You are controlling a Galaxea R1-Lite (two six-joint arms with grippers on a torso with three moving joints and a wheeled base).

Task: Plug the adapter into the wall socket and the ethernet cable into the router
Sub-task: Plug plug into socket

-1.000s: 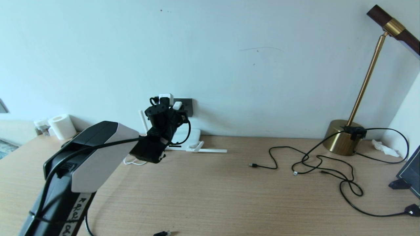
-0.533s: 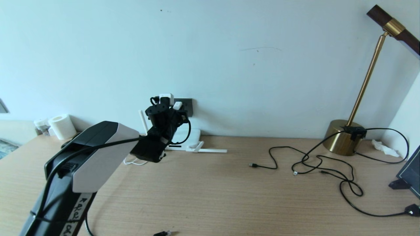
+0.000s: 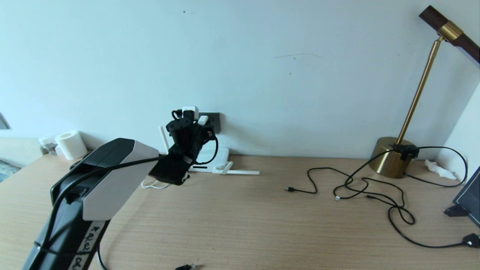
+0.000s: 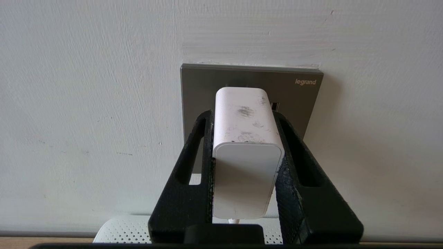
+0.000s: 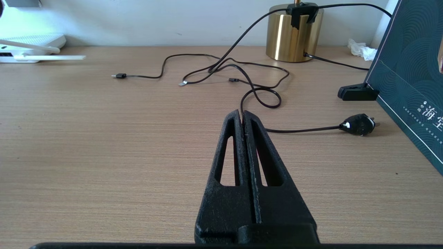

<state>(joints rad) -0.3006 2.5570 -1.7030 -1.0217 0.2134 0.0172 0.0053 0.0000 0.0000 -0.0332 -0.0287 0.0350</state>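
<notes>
My left gripper (image 4: 243, 114) is raised at the wall, shut on the white adapter (image 4: 245, 166). The adapter's far end rests against the dark-grey wall socket (image 4: 197, 90); its pins are hidden. In the head view the left gripper (image 3: 200, 123) covers part of the wall socket (image 3: 214, 120). Below it lies the white router (image 3: 217, 153), with one antenna flat on the desk. The ethernet cable's plug (image 3: 186, 267) lies at the desk's near edge. My right gripper (image 5: 242, 112) hovers low over the desk, shut and empty, out of the head view.
A brass lamp base (image 3: 390, 157) stands at the back right with thin black USB cables (image 3: 360, 187) trailing from it and a black mains plug (image 3: 471, 240). A dark box (image 3: 468, 198) leans at the right edge. A paper roll (image 3: 71, 144) sits far left.
</notes>
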